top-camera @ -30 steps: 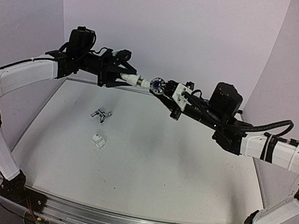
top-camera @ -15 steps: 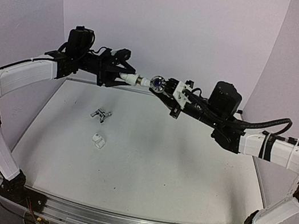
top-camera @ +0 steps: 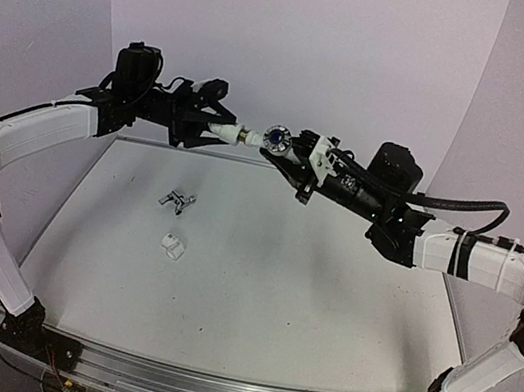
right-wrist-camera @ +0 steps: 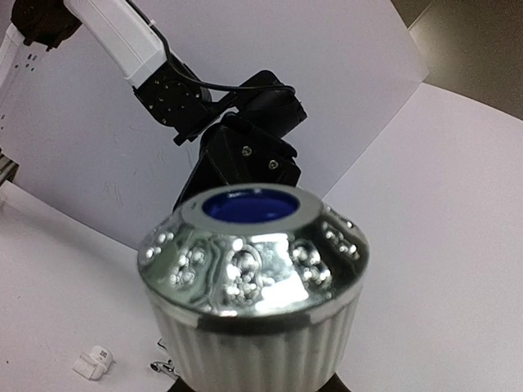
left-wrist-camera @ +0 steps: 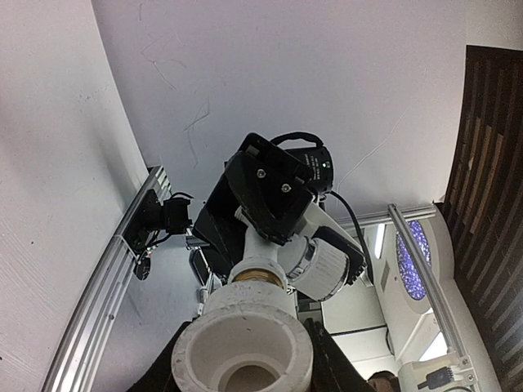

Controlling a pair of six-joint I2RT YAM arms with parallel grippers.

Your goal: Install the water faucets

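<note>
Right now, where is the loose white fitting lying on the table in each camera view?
Top external: the loose white fitting lies on the table, left of centre, just nearer than the metal pronged piece.
Left wrist: not in it.
Right wrist: bottom-left corner.
Shared landmark: the ribbed knob, in mid-air next to the held fitting.

No word, number or brand can be read in any view. The wrist section of the right arm [top-camera: 345,183] carries a few tiny pale marks, too small to read. In the left wrist view, the black motor housing [left-wrist-camera: 296,166] shows faint small print, also not readable.
</note>
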